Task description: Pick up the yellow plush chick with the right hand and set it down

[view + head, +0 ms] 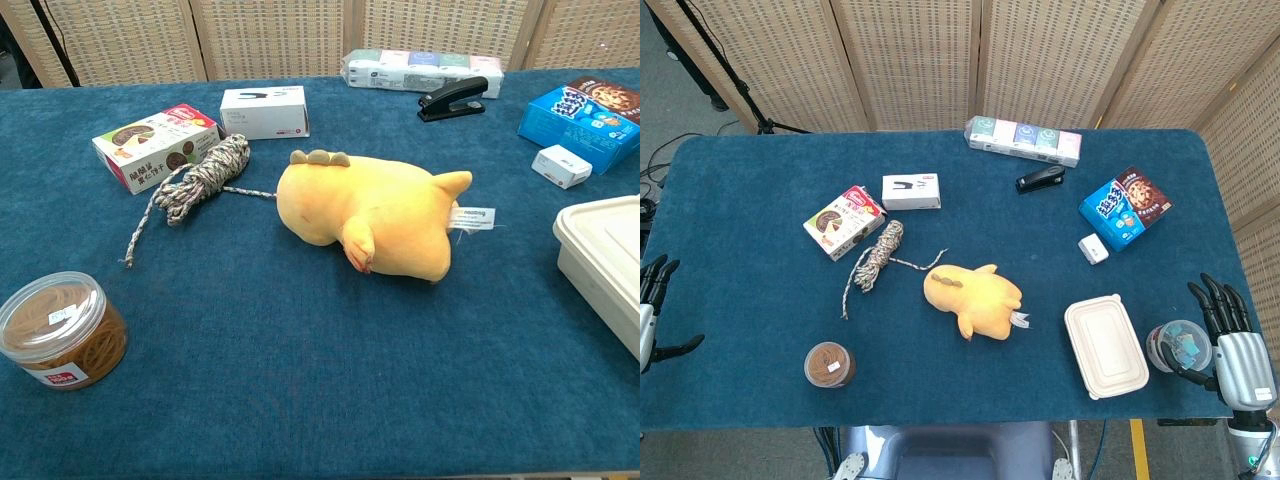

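Your yellow plush chick (973,299) lies on its side mid-table on the blue cloth (740,220), well away from your right hand (1235,345) toward the left, long axis running roughly across the table. A white lidded box (1106,345) sits between. The right hand is nearer, level at the table's edge, fingers apart, empty; the left hand (652,310) likewise.

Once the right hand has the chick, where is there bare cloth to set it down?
Bare cloth lies in front of the plush chick, between the rubber-band tub and the white lidded container. The table's left end is bare too. Crowded: the far right, around the cookie box and stapler.
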You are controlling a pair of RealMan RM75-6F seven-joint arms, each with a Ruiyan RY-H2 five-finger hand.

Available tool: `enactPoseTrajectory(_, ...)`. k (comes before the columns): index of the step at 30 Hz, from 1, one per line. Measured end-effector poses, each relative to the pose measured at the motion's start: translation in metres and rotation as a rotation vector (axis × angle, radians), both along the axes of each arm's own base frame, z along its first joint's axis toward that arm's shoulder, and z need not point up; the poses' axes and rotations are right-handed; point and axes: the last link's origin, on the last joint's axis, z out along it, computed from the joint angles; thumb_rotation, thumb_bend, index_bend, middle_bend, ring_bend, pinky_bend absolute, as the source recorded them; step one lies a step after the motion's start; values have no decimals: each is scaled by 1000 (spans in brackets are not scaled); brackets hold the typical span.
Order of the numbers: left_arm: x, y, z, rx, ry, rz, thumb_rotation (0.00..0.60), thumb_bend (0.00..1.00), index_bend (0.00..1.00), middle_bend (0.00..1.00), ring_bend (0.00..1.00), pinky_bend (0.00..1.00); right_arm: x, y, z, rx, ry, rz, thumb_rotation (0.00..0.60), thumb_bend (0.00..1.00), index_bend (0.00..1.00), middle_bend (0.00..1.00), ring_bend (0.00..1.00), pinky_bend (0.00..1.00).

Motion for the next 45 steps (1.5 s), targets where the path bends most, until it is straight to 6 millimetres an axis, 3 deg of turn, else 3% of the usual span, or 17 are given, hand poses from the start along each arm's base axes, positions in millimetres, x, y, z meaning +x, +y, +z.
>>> enactPoseTrajectory(8,2,0,2,-3,-3,-7,600,0,0,0,0,0,-1,-1,0,4,-4,-9,402,421,37,0,0,0)
enactPoseTrajectory(13,8,0,14,11,-22,-22,600,0,0,0,0,0,-2,-4,-2,1,-13,-23,405,421,37,0,0,0)
enactPoseTrajectory(23,9,5,33,42,-66,-35,600,0,0,0,0,0,11,-28,-9,-4,-18,-38,408,427,28,0,0,0)
enactPoseTrajectory(32,3,10,45,80,-153,-38,600,0,0,0,0,0,57,-53,-28,14,-117,7,410,427,0,0,0,0)
enactPoseTrajectory(45,5,14,48,104,-178,-79,600,0,0,0,0,0,113,-88,-78,89,-186,58,409,427,0,0,0,0)
